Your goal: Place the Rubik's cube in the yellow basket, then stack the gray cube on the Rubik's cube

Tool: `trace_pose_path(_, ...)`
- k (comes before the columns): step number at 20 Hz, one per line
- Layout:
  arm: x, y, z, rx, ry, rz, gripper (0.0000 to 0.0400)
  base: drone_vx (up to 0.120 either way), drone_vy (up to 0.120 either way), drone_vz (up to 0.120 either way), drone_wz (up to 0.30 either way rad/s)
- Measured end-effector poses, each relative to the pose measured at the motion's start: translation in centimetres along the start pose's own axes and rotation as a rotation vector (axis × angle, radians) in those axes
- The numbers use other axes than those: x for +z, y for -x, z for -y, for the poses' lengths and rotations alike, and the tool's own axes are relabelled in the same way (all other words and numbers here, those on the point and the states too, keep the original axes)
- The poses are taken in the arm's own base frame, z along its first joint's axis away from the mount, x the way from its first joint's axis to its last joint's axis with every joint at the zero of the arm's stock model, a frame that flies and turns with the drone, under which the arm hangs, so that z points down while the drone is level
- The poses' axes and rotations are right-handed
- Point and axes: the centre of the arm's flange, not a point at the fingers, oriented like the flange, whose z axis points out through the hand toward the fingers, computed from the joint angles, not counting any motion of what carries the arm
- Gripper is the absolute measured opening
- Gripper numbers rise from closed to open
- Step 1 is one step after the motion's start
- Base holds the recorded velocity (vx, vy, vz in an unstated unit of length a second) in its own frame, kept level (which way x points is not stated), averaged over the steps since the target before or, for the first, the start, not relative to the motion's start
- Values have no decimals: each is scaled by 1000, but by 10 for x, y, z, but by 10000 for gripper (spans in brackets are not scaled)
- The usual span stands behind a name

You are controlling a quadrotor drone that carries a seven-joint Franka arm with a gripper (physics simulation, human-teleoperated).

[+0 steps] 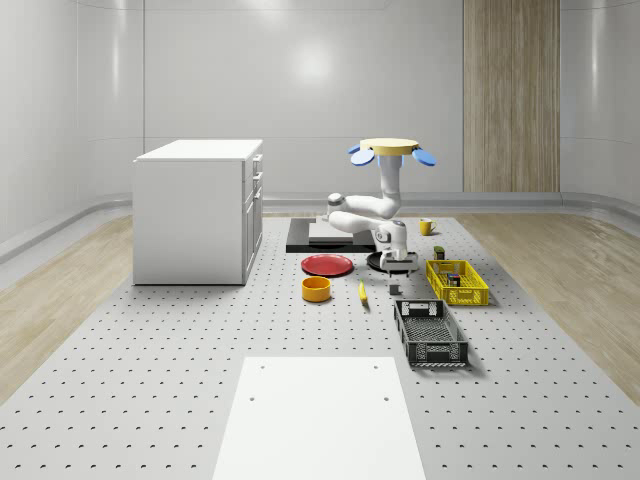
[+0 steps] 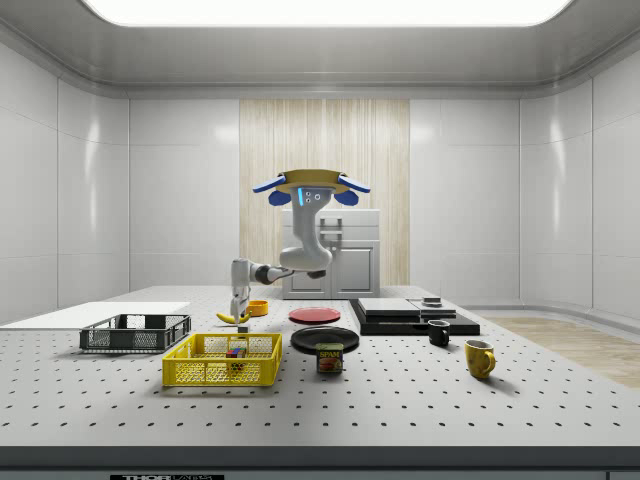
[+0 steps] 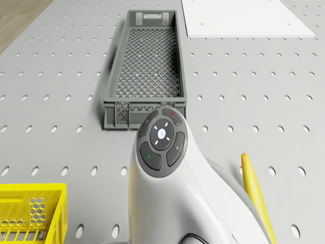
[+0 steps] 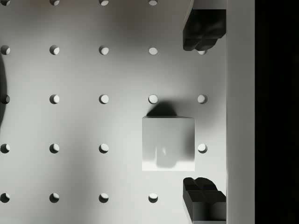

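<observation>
Basically drone (image 1: 390,147) hovered by the yellow basket (image 1: 478,291), gripper (image 4: 204,112) wide open, empty, off-centre above gray cube (image 4: 168,143); needed recentring before descending.

Gray panel walls, wood wall strip (image 1: 510,95), white cabinet (image 1: 197,210), perforated table (image 1: 150,380), ceiling light (image 2: 325,10)

Count of items on the perforated table (image 1: 150,360):

- baskets: 2, one yellow basket (image 1: 457,283) and one gray basket (image 1: 429,333)
- plates: 2, one red plate (image 1: 327,265) and one black plate (image 2: 325,339)
- mugs: 2, one yellow mug (image 2: 480,358) and one black mug (image 2: 438,333)
- cubes: 2, one Rubik's cube (image 2: 236,350) and one gray cube (image 4: 168,143)
- orange bowl (image 1: 316,289): 1
- banana (image 1: 362,292): 1
- can (image 2: 329,358): 1
- white cabinet (image 1: 198,210): 1
- white sheet (image 1: 318,417): 1
</observation>
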Motion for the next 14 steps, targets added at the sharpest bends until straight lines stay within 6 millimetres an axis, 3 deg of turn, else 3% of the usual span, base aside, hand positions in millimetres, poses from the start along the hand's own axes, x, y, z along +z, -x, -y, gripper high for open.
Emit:
trace_pose_path(4,0,0,0,0,0,0,400,0,-110,0,0)
trace_pose_path(8,2,0,0,0,0,0,400,0,0,0,0)
trace_pose_path(14,22,2,-2,0,0,0,400,0,0,0,0)
